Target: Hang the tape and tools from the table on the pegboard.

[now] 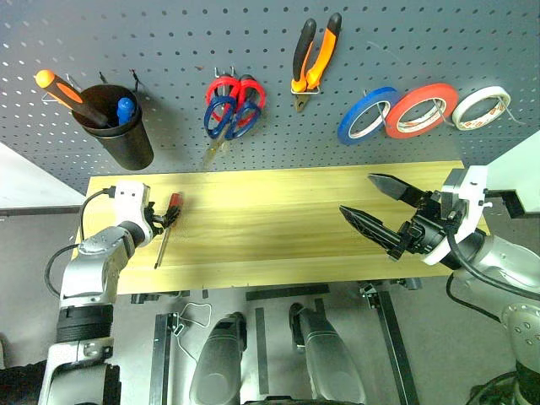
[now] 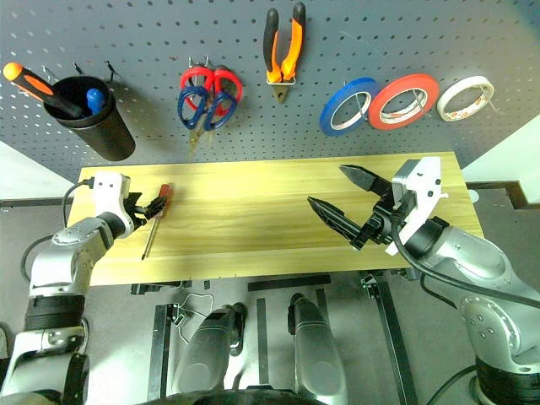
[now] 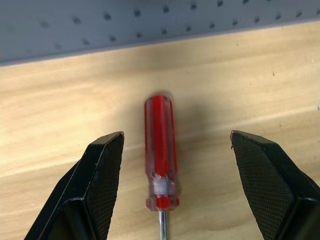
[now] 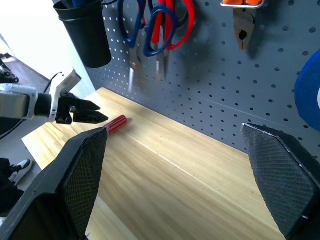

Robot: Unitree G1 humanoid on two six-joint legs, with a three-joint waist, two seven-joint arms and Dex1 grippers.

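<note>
Light is bright and even, falling from above. The table (image 1: 278,228) shows a soft sheen and only faint shadows; the tape (image 1: 420,110) and tools cast short soft shadows down the pegboard (image 1: 169,51). The head views bow at their edges. The right wrist view blows out white at one corner, and its near fingers (image 4: 82,175) are blurred.

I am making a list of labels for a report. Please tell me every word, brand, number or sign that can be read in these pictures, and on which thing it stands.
None: no text can be read anywhere.
The screwdriver handle is plain red, with no mark.
The red tape, pliers, black cup and pegboard show no lettering.
</note>
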